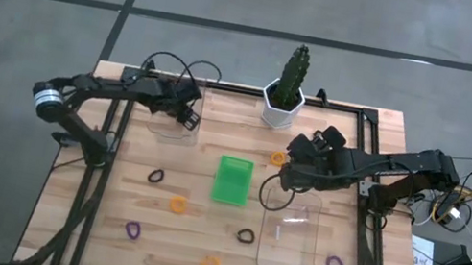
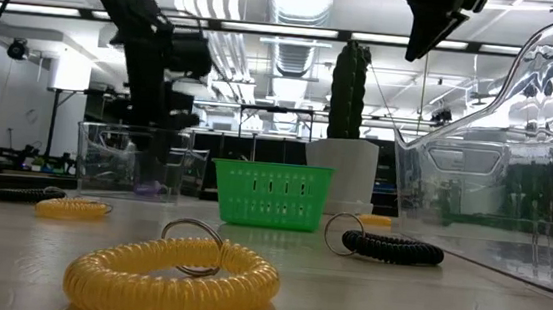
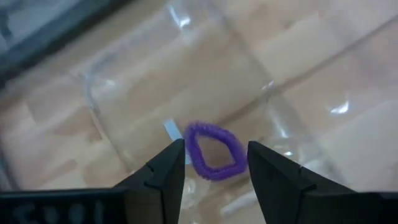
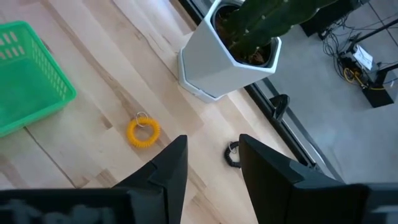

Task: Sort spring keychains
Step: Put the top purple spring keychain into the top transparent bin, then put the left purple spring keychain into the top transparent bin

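A purple spring keychain [image 3: 208, 129] lies on the floor of a small clear tray [image 1: 174, 126] at the table's far left. My left gripper [image 3: 216, 147] hangs open just above it, one finger on each side, touching nothing. My right gripper [image 4: 212, 142] stands open in the air near the table's middle, right of the green basket [image 1: 233, 179]. Below it an orange keychain [image 4: 143, 132] and a black one [image 4: 232, 154] lie on the wood. More keychains lie scattered on the table: black [image 1: 155, 176], orange [image 1: 177, 204], purple [image 1: 133, 229].
A large clear tray [image 1: 290, 232] lies at the near right, with a purple keychain [image 1: 334, 263] beside it. A cactus in a white pot [image 1: 283, 102] stands at the far edge. Further keychains lie near the front: black [image 1: 246, 236] and orange [image 1: 210, 264].
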`<state>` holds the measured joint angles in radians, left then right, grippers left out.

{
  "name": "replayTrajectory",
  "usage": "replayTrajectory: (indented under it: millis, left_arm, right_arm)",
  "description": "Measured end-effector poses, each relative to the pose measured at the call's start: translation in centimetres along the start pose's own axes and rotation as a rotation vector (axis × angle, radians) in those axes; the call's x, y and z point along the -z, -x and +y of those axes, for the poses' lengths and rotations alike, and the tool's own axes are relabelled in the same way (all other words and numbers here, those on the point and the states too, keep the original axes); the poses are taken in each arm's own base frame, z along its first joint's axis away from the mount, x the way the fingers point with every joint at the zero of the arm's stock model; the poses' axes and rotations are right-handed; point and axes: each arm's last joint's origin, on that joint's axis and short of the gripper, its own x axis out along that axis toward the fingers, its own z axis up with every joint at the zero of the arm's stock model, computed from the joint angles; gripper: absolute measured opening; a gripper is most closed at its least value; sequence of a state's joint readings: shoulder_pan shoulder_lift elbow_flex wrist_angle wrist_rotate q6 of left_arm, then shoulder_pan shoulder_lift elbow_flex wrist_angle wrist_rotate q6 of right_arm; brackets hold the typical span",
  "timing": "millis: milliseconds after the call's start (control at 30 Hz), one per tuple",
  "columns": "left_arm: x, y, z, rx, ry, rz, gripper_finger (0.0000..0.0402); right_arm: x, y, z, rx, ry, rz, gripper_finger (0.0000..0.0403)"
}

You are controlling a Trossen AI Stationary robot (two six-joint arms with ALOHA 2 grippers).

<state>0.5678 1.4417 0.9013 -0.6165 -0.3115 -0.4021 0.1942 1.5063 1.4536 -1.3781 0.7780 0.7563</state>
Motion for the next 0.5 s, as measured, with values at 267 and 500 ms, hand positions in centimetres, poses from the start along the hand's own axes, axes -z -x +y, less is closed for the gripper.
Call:
replayTrajectory:
  millis: [267, 500]
  left_arm:
    - [-1.7, 7.2, 1.3, 0.060, 0.052, -0.048, 0.0167]
    - [1.0, 14.3, 0.4, 0.411, 0.112, -0.006, 0.0167]
  right_arm:
    - [0.0, 0.0, 0.0, 0.000, 0.001, 0.000, 0.0139]
    - [0.0, 0.0, 0.0, 0.000, 0.003, 0.000, 0.0132]
